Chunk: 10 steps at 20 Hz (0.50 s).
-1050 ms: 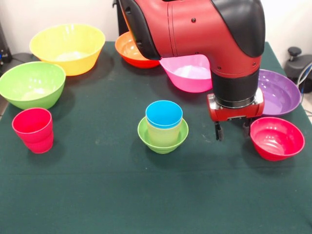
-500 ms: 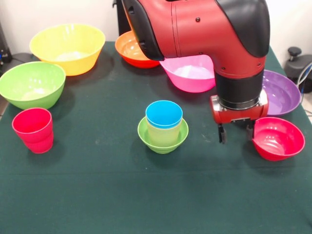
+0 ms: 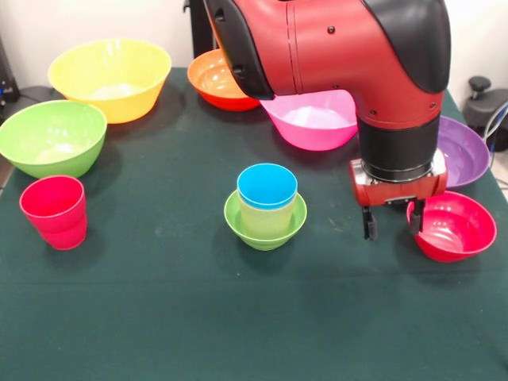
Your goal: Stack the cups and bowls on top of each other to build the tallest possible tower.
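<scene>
In the front view, the tower (image 3: 265, 208) stands near the middle of the green worktop (image 3: 159, 317): a small lime-green bowl (image 3: 265, 226) as base, a pale yellow cup (image 3: 266, 216) seated in it, and a blue cup (image 3: 267, 186) nested on top. It is short as yet, so most of the stacking remains to be done.

The red and black arm comes down on the picture's right, and the pincer (image 3: 392, 222) hangs low beside the small red bowl (image 3: 451, 225). Its two dark fingers are spread, one outside the bowl's near rim and the other at or just inside that rim; this straddling looks meant for a pinch on the bowl's wall, since a wide bowl can only be gripped by its edge. Nothing is held yet.

The rest wait apart: the red cup (image 3: 54, 211) at the picture's left, the green bowl (image 3: 51, 137) just behind it, the large yellow bowl (image 3: 109, 78) farther back, the orange bowl (image 3: 216, 82) and pink bowl (image 3: 311, 119) partly behind the arm, and the purple bowl (image 3: 464, 151) just behind the small red one.

A rim pinch may tip the glossy bowl when lifted.
</scene>
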### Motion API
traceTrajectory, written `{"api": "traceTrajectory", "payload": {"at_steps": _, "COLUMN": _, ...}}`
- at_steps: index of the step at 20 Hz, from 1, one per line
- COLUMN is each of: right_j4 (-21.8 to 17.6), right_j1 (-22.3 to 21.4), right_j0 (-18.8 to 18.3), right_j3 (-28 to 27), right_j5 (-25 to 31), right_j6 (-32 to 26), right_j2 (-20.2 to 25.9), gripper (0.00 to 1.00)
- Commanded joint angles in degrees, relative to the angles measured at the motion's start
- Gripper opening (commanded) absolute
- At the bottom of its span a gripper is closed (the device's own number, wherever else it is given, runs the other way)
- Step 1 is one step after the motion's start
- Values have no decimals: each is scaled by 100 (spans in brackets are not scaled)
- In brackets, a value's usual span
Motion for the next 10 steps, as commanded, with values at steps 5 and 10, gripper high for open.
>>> {"api": "traceTrajectory", "payload": {"at_steps": 5, "right_j4": 139, "right_j1": 94, "right_j0": 202, "right_j3": -183, "right_j5": 297, "right_j6": 379, "right_j2": 386, "gripper": 100}}
{"api": "traceTrajectory", "payload": {"at_steps": 10, "right_j4": 197, "right_j1": 86, "right_j0": 245, "right_j3": -36, "right_j5": 244, "right_j6": 454, "right_j2": 438, "gripper": 100}}
